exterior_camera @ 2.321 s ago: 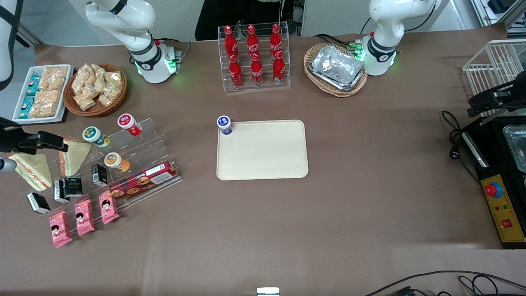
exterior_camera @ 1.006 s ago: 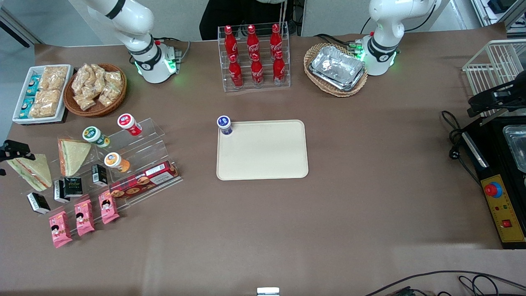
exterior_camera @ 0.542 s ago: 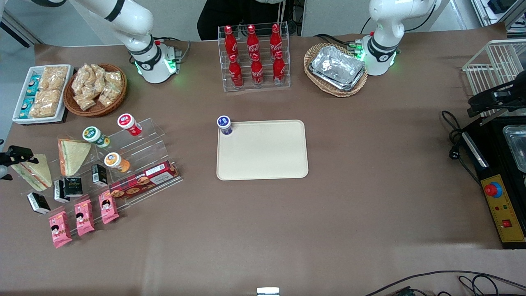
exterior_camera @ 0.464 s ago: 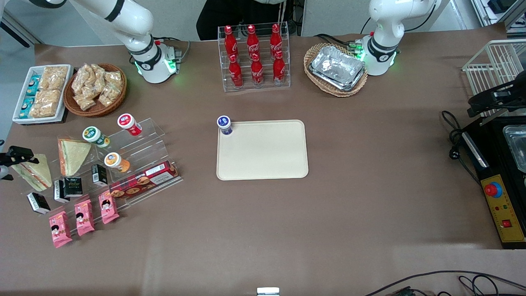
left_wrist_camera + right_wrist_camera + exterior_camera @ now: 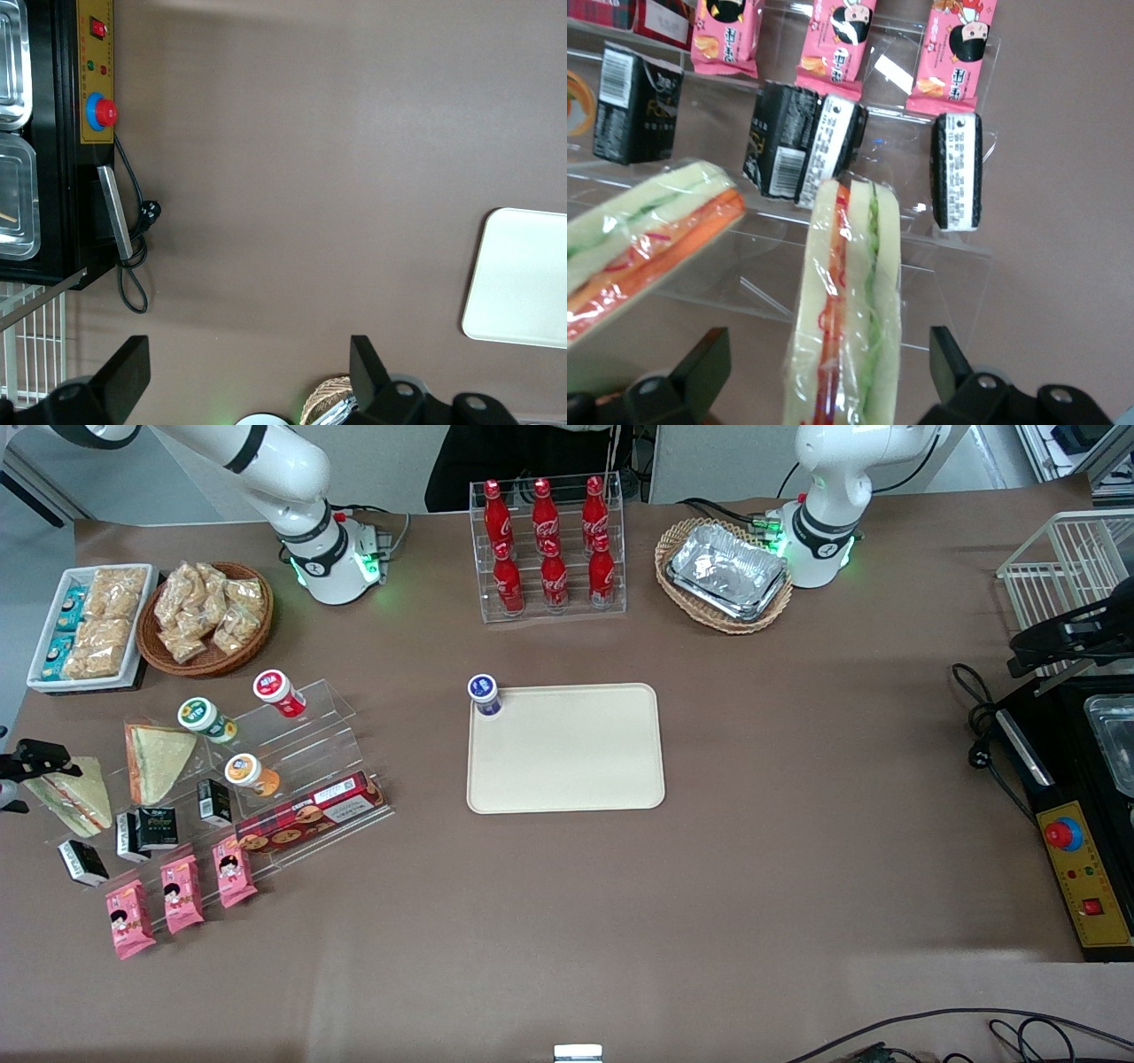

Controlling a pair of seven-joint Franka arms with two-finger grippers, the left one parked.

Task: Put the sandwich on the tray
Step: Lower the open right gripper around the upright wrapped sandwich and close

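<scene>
Front view: the sandwich point(image 5: 73, 794) is seen on the acrylic rack point(image 5: 292, 744), far from the empty tray point(image 5: 567, 771). Right wrist view: the hand point(image 5: 824, 372) is spread apart, above the sandwich point(image 5: 846, 310), not yet gripped.

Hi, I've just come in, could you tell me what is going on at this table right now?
The working arm's gripper is open and poised above one wrapped sandwich on the clear display stand, at the working arm's end of the table. It has not gripped the sandwich yet. A second sandwich stands beside it. The cream tray, mid-table, holds only a blue-capped cup in one corner.
</scene>
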